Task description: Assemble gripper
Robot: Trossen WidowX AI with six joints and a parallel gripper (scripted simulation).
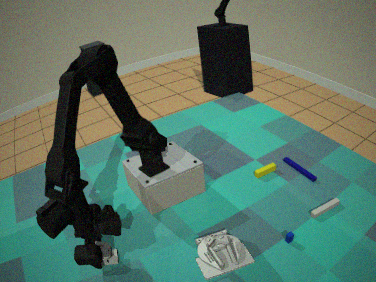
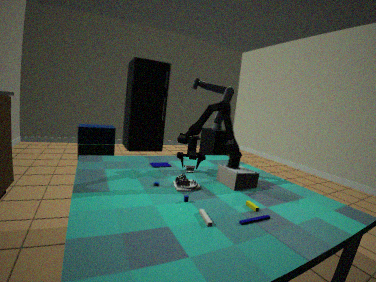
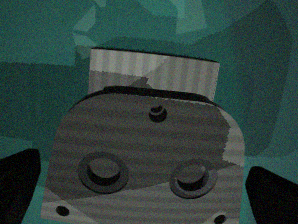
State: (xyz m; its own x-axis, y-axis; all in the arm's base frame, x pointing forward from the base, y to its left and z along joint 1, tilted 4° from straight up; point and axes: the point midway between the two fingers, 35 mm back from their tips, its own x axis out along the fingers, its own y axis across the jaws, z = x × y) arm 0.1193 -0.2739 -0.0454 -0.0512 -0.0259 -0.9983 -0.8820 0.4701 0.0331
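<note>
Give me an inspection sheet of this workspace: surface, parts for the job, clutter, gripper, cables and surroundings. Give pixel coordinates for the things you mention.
Surface: table [image 1: 310, 265] [image 2: 120, 215] [image 3: 50, 30] patterned in teal and grey; no spill seen.
Job's things: housing plate [image 1: 111, 256] [image 2: 190, 169] [image 3: 145, 140] off the gripper base [image 1: 245, 257] [image 2: 194, 188]; jaw pieces [image 1: 225, 251] [image 2: 183, 180] lie over the base, tooth mesh cannot be told.
Clutter: yellow block [image 1: 265, 170] [image 2: 252, 206], dark blue bar [image 1: 300, 169] [image 2: 255, 219], whitish bar [image 1: 325, 207] [image 2: 205, 217], small blue block [image 1: 289, 237] [image 2: 186, 198], blue flat piece [image 2: 160, 164].
Gripper: the arm's gripper [image 1: 102, 241] [image 2: 190, 165] [image 3: 148, 171] is open at the housing plate, holding nothing.
Cables: nothing seen.
Surroundings: tiled floor [image 1: 285, 80] [image 2: 35, 215], plain walls [image 1: 160, 25] [image 2: 310, 90], tall black cabinet [image 2: 146, 105], dark pedestal [image 1: 226, 62] bearing another arm [image 1: 221, 12].
</note>
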